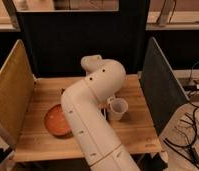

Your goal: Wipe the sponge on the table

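Observation:
The light wooden table (138, 127) fills the middle of the camera view. My white arm (88, 120) rises from the bottom edge and bends at a joint (107, 77) over the table's centre. A further link (92, 62) points toward the back. The gripper is hidden behind this arm, somewhere over the far middle of the table. The sponge is hidden too.
An orange bowl (54, 120) sits on the left of the table, partly behind the arm. A clear plastic cup (117, 109) stands just right of the arm. A tan perforated panel (10, 87) walls the left side, a dark panel (160, 85) the right, a black one (78, 45) the back. Cables (188, 137) lie on the floor at the right.

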